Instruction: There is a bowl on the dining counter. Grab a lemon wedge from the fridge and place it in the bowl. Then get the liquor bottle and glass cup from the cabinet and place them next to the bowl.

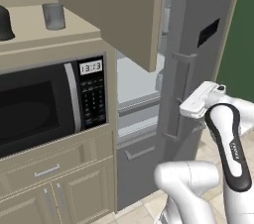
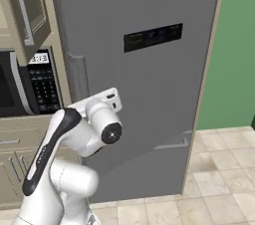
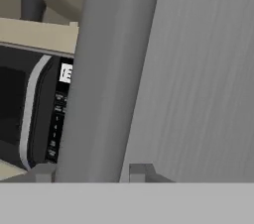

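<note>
Grey steel fridge door handle (image 3: 106, 74) is the thing here: a long vertical bar running straight up between the two pincer (image 3: 92, 172) tips in the hand view, one tip each side, half-open and not visibly squeezing it yet. So the bar sits dead ahead, already bracketed. Fridge door (image 2: 149, 94) looks ajar, and the lemon wedge must be inside, hidden from here.

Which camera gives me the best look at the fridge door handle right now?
The hand view: the fridge door handle runs up the frame as a thick grey bar, between the fingertips. The left base view shows it whole but narrower, at the hand. The right base view shows its upper part above the arm.
</note>
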You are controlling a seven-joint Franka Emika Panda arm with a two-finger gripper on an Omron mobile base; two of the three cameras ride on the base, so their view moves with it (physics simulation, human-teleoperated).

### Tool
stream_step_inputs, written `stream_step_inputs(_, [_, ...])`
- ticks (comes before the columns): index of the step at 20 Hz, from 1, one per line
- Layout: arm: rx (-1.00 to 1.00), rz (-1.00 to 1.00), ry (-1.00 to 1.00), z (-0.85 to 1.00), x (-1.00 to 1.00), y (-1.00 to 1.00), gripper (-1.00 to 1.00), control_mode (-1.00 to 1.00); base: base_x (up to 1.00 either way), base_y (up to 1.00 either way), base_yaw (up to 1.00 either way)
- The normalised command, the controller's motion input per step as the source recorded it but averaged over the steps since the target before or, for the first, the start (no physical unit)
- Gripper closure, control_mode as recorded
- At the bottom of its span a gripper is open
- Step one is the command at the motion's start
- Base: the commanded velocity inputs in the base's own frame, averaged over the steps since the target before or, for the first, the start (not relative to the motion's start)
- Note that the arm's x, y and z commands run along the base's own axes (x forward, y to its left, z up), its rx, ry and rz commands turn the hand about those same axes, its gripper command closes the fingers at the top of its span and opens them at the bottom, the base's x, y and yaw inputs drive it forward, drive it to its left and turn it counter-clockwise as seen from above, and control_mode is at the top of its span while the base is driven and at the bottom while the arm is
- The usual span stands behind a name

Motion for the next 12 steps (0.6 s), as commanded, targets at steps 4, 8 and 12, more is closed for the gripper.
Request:
stream_step_inputs(4, [0.00,0.01,0.00,0.03,-0.49,-0.56,-1.00,-1.00,0.00,0.00,0.00])
stream_step_inputs(8, [0.00,0.00,-0.08,0.00,-0.45,-0.31,-1.00,-1.00,0.00,0.00,0.00])
stream_step_inputs(12, [-0.05,0.01,-0.48,0.07,-0.91,0.04,-1.00,-1.00,0.00,0.00,0.00])
